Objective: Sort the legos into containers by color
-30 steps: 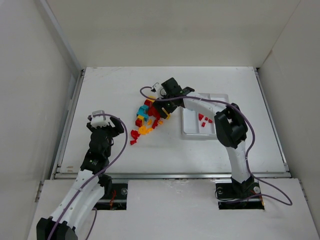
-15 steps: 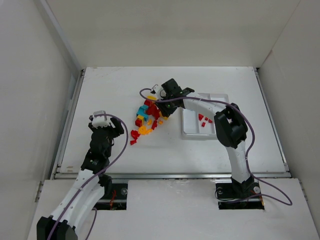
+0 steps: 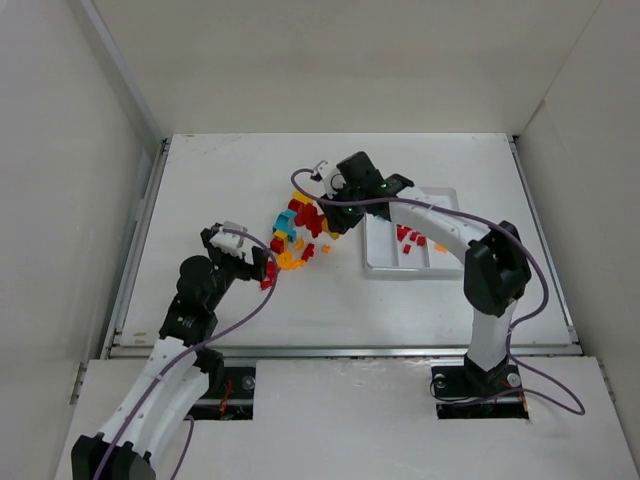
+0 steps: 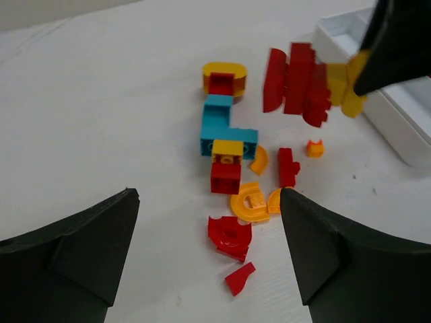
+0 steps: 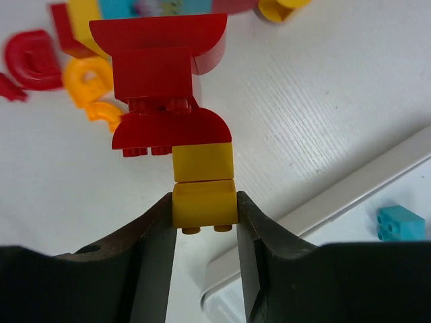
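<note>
My right gripper (image 5: pixel 204 210) is shut on a yellow brick (image 5: pixel 204 202), the near end of a joined stack with a second yellow brick (image 5: pixel 202 161) and red pieces (image 5: pixel 165 74). From above, this gripper (image 3: pixel 329 219) holds the stack between the pile of loose legos (image 3: pixel 290 242) and the white tray (image 3: pixel 376 264). My left gripper (image 4: pixel 209 202) is open and empty, well above the pile's near edge. A red curved piece (image 4: pixel 230 235) and a small red wedge (image 4: pixel 239 278) lie between its fingers. Beyond them lie orange arcs (image 4: pixel 250 202) and a teal L-shaped brick (image 4: pixel 219 131).
The tray's compartments hold several red pieces (image 3: pixel 408 237), an orange piece (image 3: pixel 440 247) and a teal brick (image 5: pixel 401 223). The tray's rim (image 5: pixel 337 202) runs just right of the held stack. White walls enclose the table on the left, back and right.
The left arm has swung right to the pile's near edge. The right gripper has shut on the yellow brick and risen with the stack.
</note>
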Action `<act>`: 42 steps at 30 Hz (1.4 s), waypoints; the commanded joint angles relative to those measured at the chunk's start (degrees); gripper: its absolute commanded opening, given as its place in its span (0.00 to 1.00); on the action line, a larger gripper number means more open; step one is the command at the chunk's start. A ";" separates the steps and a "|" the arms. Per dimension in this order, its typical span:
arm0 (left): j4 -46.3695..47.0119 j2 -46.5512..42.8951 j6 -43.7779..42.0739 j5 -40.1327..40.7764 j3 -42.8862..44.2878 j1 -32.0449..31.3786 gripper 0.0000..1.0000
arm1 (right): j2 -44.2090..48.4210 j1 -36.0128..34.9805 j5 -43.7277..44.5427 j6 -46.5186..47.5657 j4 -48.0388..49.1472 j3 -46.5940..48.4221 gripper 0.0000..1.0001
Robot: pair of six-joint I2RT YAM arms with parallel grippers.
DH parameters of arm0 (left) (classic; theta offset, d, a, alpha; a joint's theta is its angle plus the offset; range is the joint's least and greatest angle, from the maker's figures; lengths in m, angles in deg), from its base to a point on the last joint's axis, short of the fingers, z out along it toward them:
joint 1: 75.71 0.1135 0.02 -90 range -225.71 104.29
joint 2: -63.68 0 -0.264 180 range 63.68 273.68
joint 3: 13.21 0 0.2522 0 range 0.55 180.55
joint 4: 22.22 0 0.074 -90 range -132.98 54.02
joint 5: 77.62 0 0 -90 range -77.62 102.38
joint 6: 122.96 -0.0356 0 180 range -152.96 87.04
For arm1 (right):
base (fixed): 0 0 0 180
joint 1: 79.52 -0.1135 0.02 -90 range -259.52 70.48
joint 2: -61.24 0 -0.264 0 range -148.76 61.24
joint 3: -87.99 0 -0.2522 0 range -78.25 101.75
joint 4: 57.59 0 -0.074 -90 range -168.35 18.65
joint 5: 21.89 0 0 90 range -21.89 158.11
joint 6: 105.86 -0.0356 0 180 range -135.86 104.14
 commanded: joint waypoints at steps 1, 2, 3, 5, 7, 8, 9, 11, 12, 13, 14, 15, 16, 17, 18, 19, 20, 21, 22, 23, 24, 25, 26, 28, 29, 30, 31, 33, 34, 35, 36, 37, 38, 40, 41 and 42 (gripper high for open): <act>-0.95 0.28 -17.17 -17.57 6.21 0.10 0.84 | 5.12 -0.41 -5.61 -2.61 -3.01 4.78 0.00; -4.36 1.25 -26.71 -21.68 7.97 -0.42 0.92 | 5.12 -0.41 -7.63 -3.48 -5.04 5.41 0.00; -5.96 1.26 -31.33 -23.47 7.99 -0.43 0.93 | 5.12 -0.41 -7.65 -4.27 -5.06 6.02 0.00; -9.39 2.75 -39.94 -26.54 10.09 -0.43 1.00 | 5.12 -0.41 -10.27 -5.24 -7.25 6.81 0.00; -9.93 2.75 -51.77 -30.59 10.97 -0.43 1.00 | 5.65 -0.41 -12.38 -7.00 -7.78 7.52 0.00; -9.93 3.27 -55.42 -31.91 10.97 -0.43 1.00 | 6.17 -0.41 -14.83 -7.70 -7.78 7.52 0.00; -9.93 3.28 -58.93 -32.96 10.97 -0.95 1.00 | 6.87 -0.41 -15.98 -9.27 -7.78 7.52 0.00; -9.32 3.89 -69.18 -36.22 10.97 -0.95 1.00 | 7.57 -0.41 -18.36 -10.95 -7.26 7.52 0.00; -9.32 4.50 -72.56 -37.18 10.97 -0.95 1.00 | 8.28 -0.41 -18.98 -11.74 -7.26 7.00 0.00; -10.10 4.51 -75.90 -38.76 10.97 -1.56 1.00 | 8.28 -0.41 -19.51 -13.14 -6.56 6.99 0.00; -10.11 5.38 -79.24 -39.30 10.97 -1.57 1.00 | 8.89 -0.41 -20.73 -13.94 -6.55 6.47 0.00; -10.80 6.52 -85.45 -39.83 10.97 -2.18 1.00 | 8.90 -0.41 -21.44 -14.73 -4.99 5.60 0.00; -10.81 7.14 -88.04 -40.53 10.97 -2.18 1.00 | 9.59 -0.41 -22.31 -16.13 -4.28 5.07 0.00; -10.81 7.76 -90.15 -42.10 11.58 -2.18 1.00 | 10.21 -0.41 -23.02 -16.76 -3.57 4.54 0.00; -11.33 8.46 -91.91 -42.99 12.46 -2.71 1.00 | 10.22 -0.93 -23.55 -17.28 -3.04 4.53 0.00; -12.99 10.12 -95.23 -43.78 13.08 -2.71 1.00 | 10.74 -0.94 -24.16 -17.29 -2.52 3.84 0.00; -13.88 11.00 -96.05 -45.18 13.87 -3.41 1.00 | 10.74 -0.94 -24.17 -17.99 -2.51 3.83 0.00; -14.41 11.97 -96.06 -45.71 14.66 -3.41 1.00 | 10.74 -1.55 -24.17 -17.99 -2.51 3.83 0.00; -14.41 13.55 -96.84 -45.72 15.88 -4.11 1.00 | 10.74 -2.07 -24.17 -17.99 -2.51 3.83 0.00; -15.28 14.26 -97.55 -46.24 15.90 -4.90 0.99 | 10.74 -2.08 -23.65 -18.60 -2.51 3.83 0.00; -15.29 14.79 -99.73 -46.25 16.59 -4.91 0.98 | 10.74 -2.60 -23.64 -18.61 -2.51 3.83 0.00; -15.29 15.49 -100.97 -46.25 16.60 -5.78 0.96 | 10.74 -3.13 -23.12 -18.61 -2.51 3.83 0.00; -14.34 15.50 -101.76 -45.72 16.60 -7.01 0.94 | 10.74 -3.13 -23.11 -18.61 -2.51 3.83 0.00; -12.93 15.50 -101.77 -44.93 16.60 -8.16 0.91 | 10.74 -3.66 -22.59 -19.13 -3.04 3.83 0.00; -12.92 16.02 -101.77 -44.23 16.60 -8.68 0.89 | 10.74 -3.66 -22.59 -19.13 -3.04 3.31 0.00; -12.92 16.02 -101.77 -44.23 16.60 -9.38 0.83 | 10.74 -3.66 -22.59 -19.66 -3.04 3.30 0.00; -12.92 16.63 -101.77 -43.70 16.60 -9.39 0.80 | 10.74 -3.66 -22.59 -19.66 -2.43 3.30 0.00; -14.15 17.33 -101.77 -43.18 17.21 -9.92 0.72 | 10.74 -3.66 -22.59 -19.66 -1.90 2.69 0.00; -14.93 17.34 -102.29 -42.04 17.21 -10.44 0.67 | 10.74 -3.66 -22.59 -20.18 -1.90 2.69 0.00; -14.94 17.86 -102.30 -41.33 17.21 -10.45 0.64 | 10.74 -3.66 -22.59 -20.19 -1.90 2.69 0.00; -15.46 17.87 -102.30 -40.02 17.21 -10.97 0.60 | 10.74 -3.66 -22.59 -20.19 -1.90 2.69 0.00; -15.47 18.39 -101.78 -40.01 17.21 -10.97 0.60 | 10.74 -3.66 -22.59 -20.19 -1.90 2.69 0.00; -15.47 18.40 -101.77 -38.79 17.21 -10.97 0.58 | 10.74 -3.66 -22.59 -20.19 -1.90 2.69 0.00; -15.47 18.40 -101.16 -37.46 17.21 -10.97 0.57 | 11.27 -3.66 -23.11 -20.19 -1.90 2.69 0.00; -15.47 18.92 -100.64 -36.76 17.21 -10.97 0.57 | 11.27 -3.66 -23.11 -20.19 -1.90 2.08 0.00; -15.47 18.92 -100.63 -36.75 17.21 -10.97 0.54 | 11.27 -3.66 -24.25 -20.19 -1.90 2.07 0.00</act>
